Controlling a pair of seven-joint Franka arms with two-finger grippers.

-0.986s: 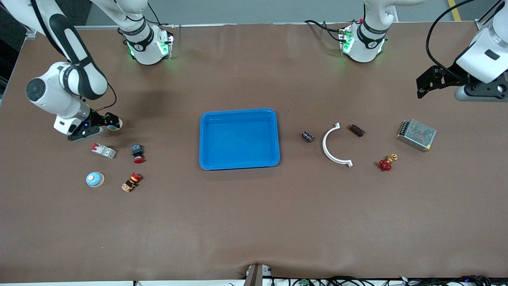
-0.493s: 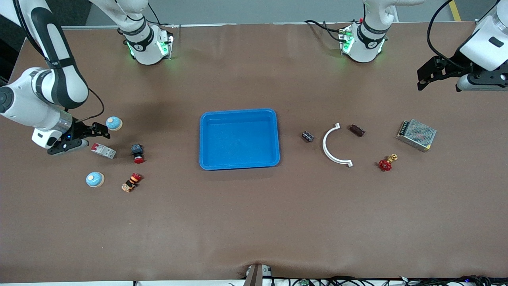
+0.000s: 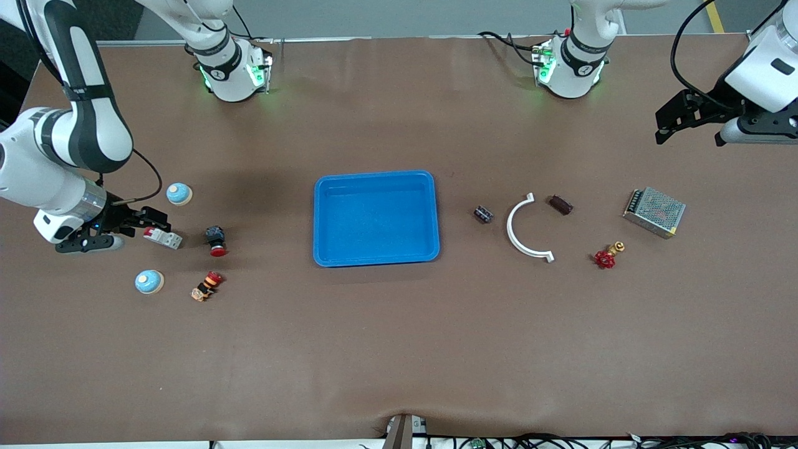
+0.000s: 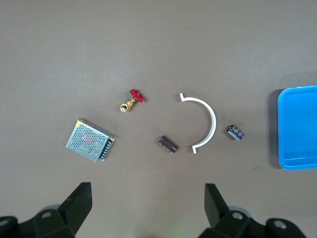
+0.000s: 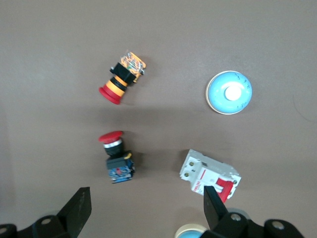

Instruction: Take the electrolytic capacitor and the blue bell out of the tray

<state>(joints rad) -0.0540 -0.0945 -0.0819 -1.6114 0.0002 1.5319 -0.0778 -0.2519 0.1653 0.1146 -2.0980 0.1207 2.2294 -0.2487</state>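
Two blue dome bells stand toward the right arm's end: one bell (image 3: 179,194) (image 5: 194,232) farther from the front camera, the other bell (image 3: 149,282) (image 5: 229,92) nearer. The small black capacitor (image 3: 483,214) (image 4: 235,132) lies on the table between the blue tray (image 3: 374,175) and a white arc. My right gripper (image 3: 153,219) (image 5: 146,198) hangs open and empty over the table beside a red-and-white breaker (image 3: 163,237) (image 5: 210,176), between the two bells. My left gripper (image 3: 667,121) (image 4: 147,188) is open and empty, high over bare table at the left arm's end.
A red mushroom button (image 3: 216,240) and an orange-red button (image 3: 207,285) lie beside the breaker. Toward the left arm's end are the white arc (image 3: 522,227), a brown cylinder (image 3: 560,204), a red-handled brass valve (image 3: 608,255) and a metal mesh box (image 3: 654,212).
My right arm has swung toward the front camera, from over the farther bell to beside the breaker. The left gripper has barely shifted. Both stay open.
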